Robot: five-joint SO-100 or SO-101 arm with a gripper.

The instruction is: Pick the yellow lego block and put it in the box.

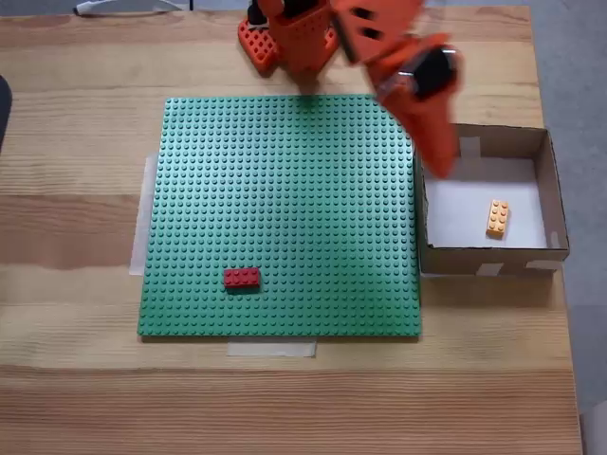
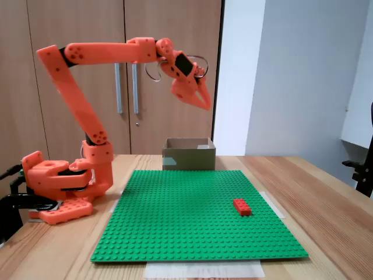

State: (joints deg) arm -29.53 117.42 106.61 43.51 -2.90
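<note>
yellow lego block (image 1: 497, 217) is lying flat in the box (image 1: 553, 180): judged light, rigid, slick; long sides suiting grasping. gripper (image 2: 205, 100) is hanging above, fingers together, empty.

box (image 1: 486, 141) top open | claw (image 2: 204, 102) high above walls | red brick (image 1: 241, 278) well apart

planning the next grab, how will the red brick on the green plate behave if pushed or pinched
The red brick looks like stiff moulded plastic, so probably rigid and light. Flat and low, it is unlikely to roll or tip. If pressed onto the green baseplate studs, it may resist sliding.
</note>
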